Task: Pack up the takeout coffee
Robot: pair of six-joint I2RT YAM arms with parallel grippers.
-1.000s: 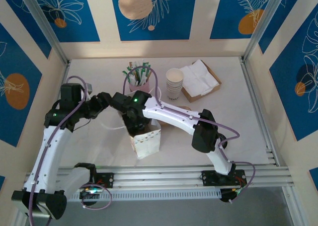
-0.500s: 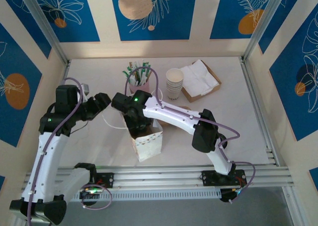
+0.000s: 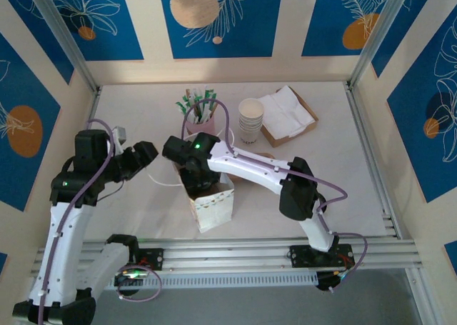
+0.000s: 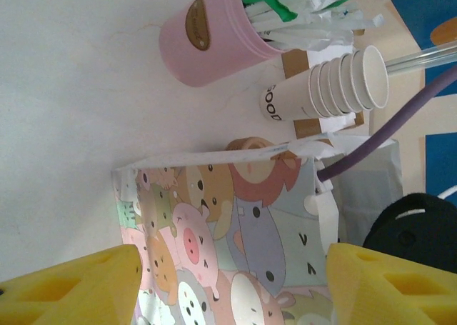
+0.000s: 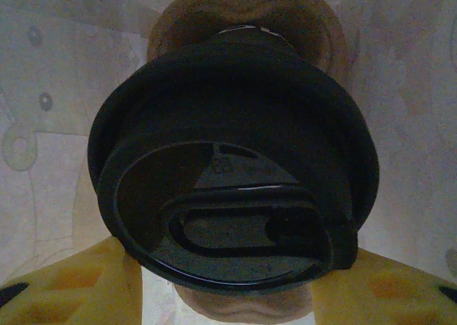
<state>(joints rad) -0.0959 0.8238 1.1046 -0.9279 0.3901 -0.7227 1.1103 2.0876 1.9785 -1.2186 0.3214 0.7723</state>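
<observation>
Coffee cup (image 5: pixel 228 196) inside bag (image 3: pixel 212 209), center frame; right gripper (image 5: pixel 228 286) apparently clasps it. We advise lowering straight, releasing gently; left gripper (image 4: pixel 228 286) gapes wide.

The right arm (image 3: pixel 243 166) covers the mouth of the paper bag (image 3: pixel 212 209) from above. The black lid (image 5: pixel 228 196) hides most of the coffee cup (image 5: pixel 243 11) and whether the yellow fingers (image 5: pixel 64 282) touch it.

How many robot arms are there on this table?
2: the left arm beside the paper bag, the right arm reaching down into it. None seem hidden.
</observation>
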